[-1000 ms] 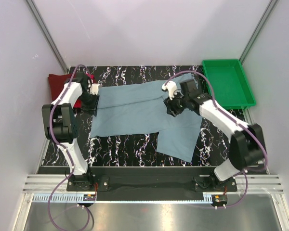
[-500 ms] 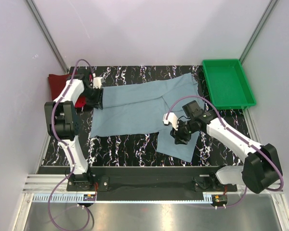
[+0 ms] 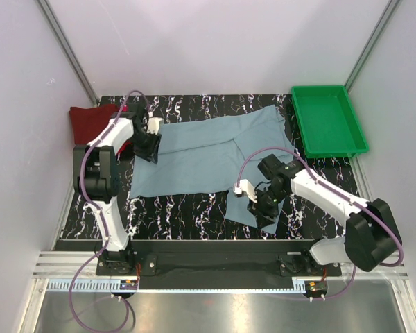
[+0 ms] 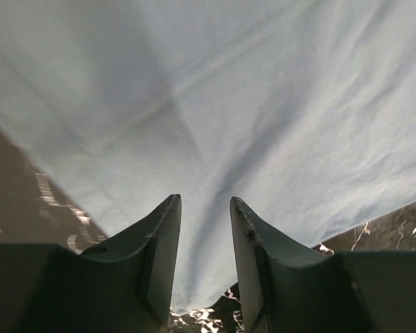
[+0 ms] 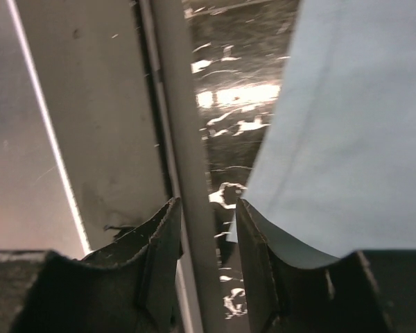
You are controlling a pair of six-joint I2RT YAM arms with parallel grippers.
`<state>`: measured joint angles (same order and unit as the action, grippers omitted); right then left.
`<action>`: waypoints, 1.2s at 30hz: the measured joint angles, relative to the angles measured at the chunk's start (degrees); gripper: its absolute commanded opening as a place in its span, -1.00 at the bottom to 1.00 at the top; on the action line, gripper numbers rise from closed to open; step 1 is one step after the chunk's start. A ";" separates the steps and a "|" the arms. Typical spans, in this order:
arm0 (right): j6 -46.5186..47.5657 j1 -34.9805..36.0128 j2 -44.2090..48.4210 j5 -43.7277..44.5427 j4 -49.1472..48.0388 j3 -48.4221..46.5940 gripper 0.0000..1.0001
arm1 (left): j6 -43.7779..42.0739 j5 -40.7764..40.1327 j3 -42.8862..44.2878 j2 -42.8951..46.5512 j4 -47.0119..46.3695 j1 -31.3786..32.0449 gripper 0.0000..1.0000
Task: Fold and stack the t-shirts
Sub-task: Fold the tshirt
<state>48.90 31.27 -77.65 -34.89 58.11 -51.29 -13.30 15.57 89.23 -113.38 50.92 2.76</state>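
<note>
overhead view of a black marbled bench [image 3: 173,208]. a large grey-blue shirt [image 3: 194,156] lies spread flat across the middle, its upper part folded over, with one flap reaching down toward the near right. a folded maroon shirt [image 3: 87,119] sits at the far left edge, and a green tray [image 3: 329,121] at the far right corner.

the left gripper [image 4: 204,201] hangs over the grey-blue shirt's left edge, fingers slightly spread, cloth showing in the gap and creases running toward it; it does not look clamped. the right gripper [image 5: 206,205] is low over the near right flap, fingers also a little spread with nothing between them, the flap's edge just beside one finger and the bench's near rail beyond.

the shirt looks thin, light and limp: it will sag and wrinkle rather than hold shape. best taken by pinching edges or corners, one at each side, so the cloth lifts as a straight line and folds evenly.
</note>
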 measured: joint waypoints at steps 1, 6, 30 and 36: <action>-0.07 0.42 -0.04 -0.24 0.52 0.13 -0.11 | -0.07 0.00 -0.98 -0.07 0.24 0.15 -0.21; 0.17 4.20 0.07 -0.13 2.56 1.62 -0.08 | 0.15 0.02 -1.73 -0.90 0.24 -0.31 -0.21; 0.55 5.95 -6.10 16.39 -5.14 8.15 -0.22 | 4.55 1.79 0.48 -2.73 -1.01 -0.87 -0.21; -0.09 6.40 -7.89 17.84 -4.33 7.17 -0.36 | 5.18 2.25 0.37 -2.71 -1.33 -0.87 -0.21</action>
<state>48.82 37.67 -85.54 -17.06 53.78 -44.12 -8.12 17.82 89.60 -116.09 49.58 1.89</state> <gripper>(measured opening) 0.370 0.395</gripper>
